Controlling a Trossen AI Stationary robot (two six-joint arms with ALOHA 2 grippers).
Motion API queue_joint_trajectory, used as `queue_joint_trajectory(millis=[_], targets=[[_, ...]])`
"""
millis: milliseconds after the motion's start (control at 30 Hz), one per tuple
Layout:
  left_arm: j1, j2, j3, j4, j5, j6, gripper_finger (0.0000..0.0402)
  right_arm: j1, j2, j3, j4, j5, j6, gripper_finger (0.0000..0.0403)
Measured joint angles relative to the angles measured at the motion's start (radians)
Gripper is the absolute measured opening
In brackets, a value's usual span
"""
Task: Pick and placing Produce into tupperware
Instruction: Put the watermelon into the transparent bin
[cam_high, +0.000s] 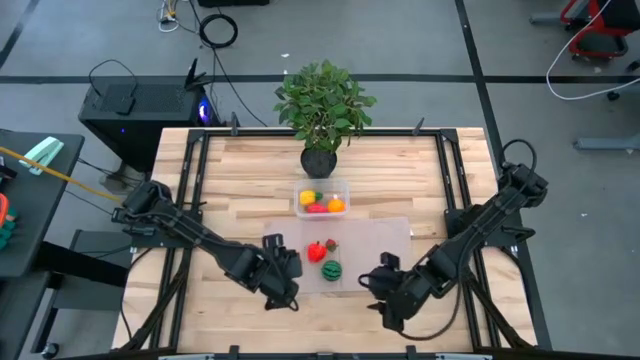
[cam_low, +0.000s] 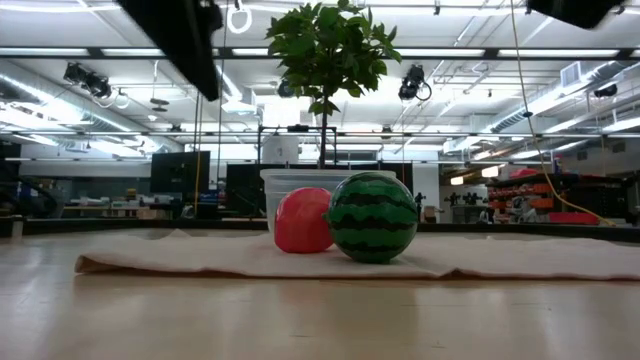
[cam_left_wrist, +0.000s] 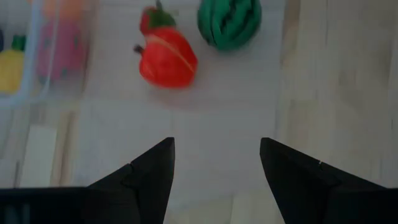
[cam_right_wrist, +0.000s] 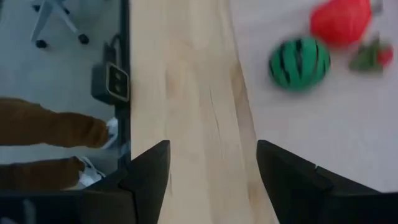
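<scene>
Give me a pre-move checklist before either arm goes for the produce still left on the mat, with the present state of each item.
1. Left gripper open and empty: ok.
2. Right gripper open and empty: ok.
3. Watermelon free on the mat, nothing on top of it: ok.
4. Red pepper beside the watermelon, small strawberry close by; room to close on one piece alone: cannot tell.
5. Tupperware upright with no lid, yellow, red and orange pieces already in it, room for more: cannot tell.
6. Potted plant behind the tupperware, clear of both arms: ok.
</scene>
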Motion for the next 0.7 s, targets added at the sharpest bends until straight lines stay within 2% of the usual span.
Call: queue_joint_trajectory(millis=[200,400,700], targets=[[-0.057,0.0,0.0,-0.08,-0.047,0.0,0.0241,-0.087,0.067,0.108,0.0,-0.005,-0.162,0.0283],[-0.104,0.0,0.0,-0.167,-0.095,-0.026,0.0234,-0.175,0.164,0.159,-0.003,-0.029,-0.297,0.0315],[-0.148,0.0,0.0,-0.23,-0.214,-0.101,0.0233,-0.239,0.251,0.161,-0.002,-0.055,-0.333,0.0335]])
